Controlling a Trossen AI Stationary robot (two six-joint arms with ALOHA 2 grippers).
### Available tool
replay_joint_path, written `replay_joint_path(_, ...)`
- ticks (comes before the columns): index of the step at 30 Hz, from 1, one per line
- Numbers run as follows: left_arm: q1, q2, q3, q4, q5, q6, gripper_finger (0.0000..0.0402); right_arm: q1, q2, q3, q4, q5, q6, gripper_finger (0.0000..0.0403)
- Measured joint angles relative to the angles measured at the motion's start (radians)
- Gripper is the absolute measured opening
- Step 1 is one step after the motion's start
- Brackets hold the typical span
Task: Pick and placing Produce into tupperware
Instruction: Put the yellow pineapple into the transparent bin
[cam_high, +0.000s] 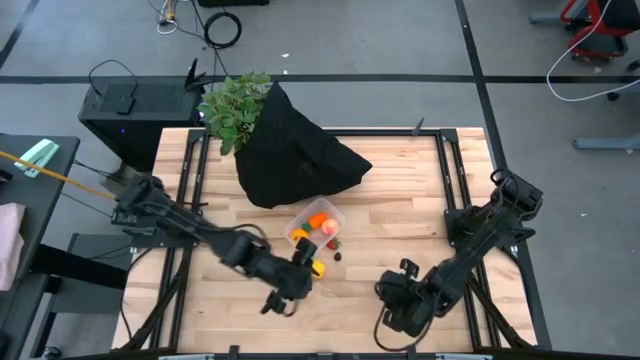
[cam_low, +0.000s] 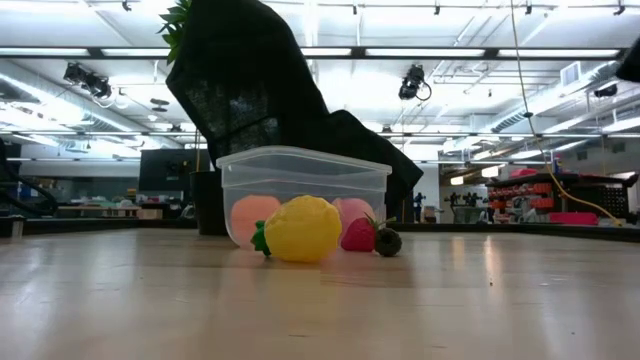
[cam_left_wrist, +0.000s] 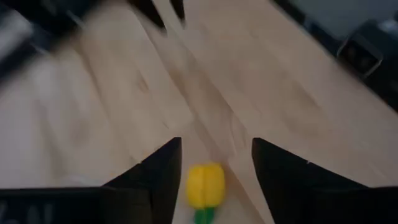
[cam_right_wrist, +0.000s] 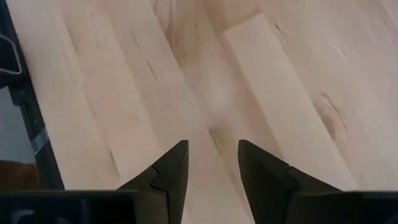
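The left pincer (cam_high: 305, 268) hangs high over the pale wooden plank surface (cam_high: 400, 190), just beside the small clear plastic tupperware (cam_high: 331, 214), with its two dark fingers (cam_left_wrist: 155, 180) spread apart and nothing clamped between them. The yellow toy fruit with a green stem end (cam_left_wrist: 205, 186) lies on the surface, seen through the gap between those fingers, untouched on either side as far as the left wrist view shows.

The main risk, as I judge it, is a poor grip. The yellow piece is rounded and knobbly, so fingers that close off-centre could squeeze it out sideways and send it rolling toward the red strawberry-like toy (cam_low: 360, 234) and the small dark berry (cam_low: 388, 241) next to it. A second risk is the container itself: it looks light and shallow, and an arm brushing its wall on the way over could shove it along the wood or tip out what it holds.

In the low view the yellow fruit (cam_low: 301, 229) sits right in front of the tupperware (cam_low: 300, 165), outside it, knobbly and lemon-shaped with a green tuft at one end. Inside the container lie an orange ball (cam_high: 317, 220) and a pink-red piece (cam_high: 331, 229); pale pink rounded shapes show through its wall. A heap of black cloth (cam_high: 290, 150) topped by a leafy green plant (cam_high: 235, 108) stands just behind it.

The right pincer (cam_right_wrist: 211, 171) waits well apart over bare wood, its fingers parted and holding nothing.
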Motion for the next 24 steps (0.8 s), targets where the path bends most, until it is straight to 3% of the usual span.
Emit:
replay_joint_path(6, 0.042, 0.117, 0.063, -0.054, 0.086, -0.011, 0.0231, 0.049, 0.000, 0.000, -0.002, 0.042, 0.038, 0.0145)
replay_joint_path(17, 0.165, 0.401, 0.473, -0.482, 0.144, 0.061, 0.0232, 0.058, 0.000, 0.000, -0.008, 0.055, -0.042, 0.0145)
replay_joint_path(24, 0.168, 0.460, 0.532, -0.529, 0.159, 0.079, 0.0243, 0.057, 0.000, 0.000, -0.009, 0.093, -0.062, 0.0145)
